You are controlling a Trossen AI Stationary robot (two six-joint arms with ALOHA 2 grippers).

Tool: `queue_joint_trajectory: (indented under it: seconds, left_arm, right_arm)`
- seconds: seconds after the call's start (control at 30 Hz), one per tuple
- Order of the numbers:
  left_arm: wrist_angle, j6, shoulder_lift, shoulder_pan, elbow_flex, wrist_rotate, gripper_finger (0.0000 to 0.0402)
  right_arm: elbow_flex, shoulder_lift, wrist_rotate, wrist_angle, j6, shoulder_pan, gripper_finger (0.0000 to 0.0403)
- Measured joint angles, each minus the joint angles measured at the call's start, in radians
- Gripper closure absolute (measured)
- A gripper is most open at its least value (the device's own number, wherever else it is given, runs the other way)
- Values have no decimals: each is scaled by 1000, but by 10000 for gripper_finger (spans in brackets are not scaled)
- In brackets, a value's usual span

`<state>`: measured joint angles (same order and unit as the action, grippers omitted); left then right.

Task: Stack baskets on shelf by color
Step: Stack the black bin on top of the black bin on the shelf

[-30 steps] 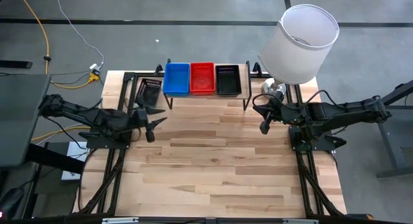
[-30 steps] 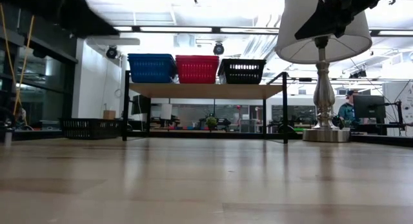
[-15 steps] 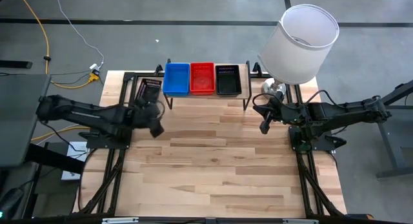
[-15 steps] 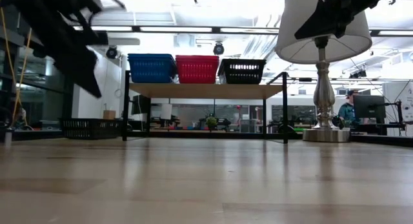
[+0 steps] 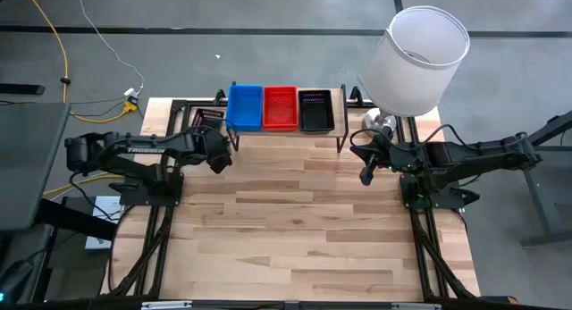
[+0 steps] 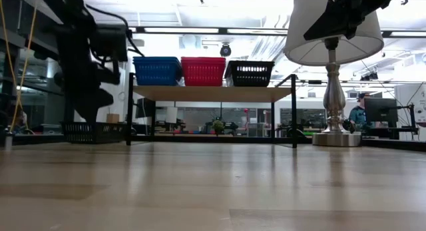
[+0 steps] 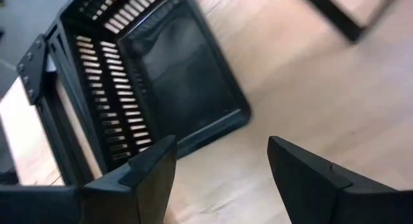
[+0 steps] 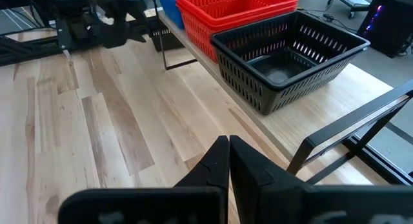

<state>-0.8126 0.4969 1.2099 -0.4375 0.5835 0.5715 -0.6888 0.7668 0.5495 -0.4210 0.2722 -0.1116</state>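
High view shows the shelf (image 5: pixel 284 138) at the far edge of the table (image 5: pixel 295 230) with a blue basket (image 5: pixel 244 108), a red basket (image 5: pixel 280 108) and a black basket (image 5: pixel 315 111) side by side on it, probably one place for each color. One more black basket (image 7: pixel 174 82) lies on the table beside the shelf, and the left gripper (image 7: pixel 219 179) hangs over its near edge with fingers spread wide and empty, I think so it can grasp the rim. The right gripper (image 8: pixel 229 166) waits near the lamp (image 5: pixel 413 64), closed on nothing.
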Motion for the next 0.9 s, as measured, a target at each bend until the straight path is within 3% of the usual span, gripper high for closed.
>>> queue_joint_trajectory:
  seconds: [0.27,0.57,0.73,0.9]
  left_arm:
    - [53,-55,73,-21,0,99,167]
    - [85,-112,108,-21,0,89,171]
    - [82,-126,137,-21,0,67,210]
    - [82,-134,173,-21,0,67,280]
  right_arm:
    - [0,0,0,0,0,0,403]
    - [0,0,0,0,16,0,403]
    - [0,0,0,0,16,0,403]
    - [0,0,-1,0,16,0,403]
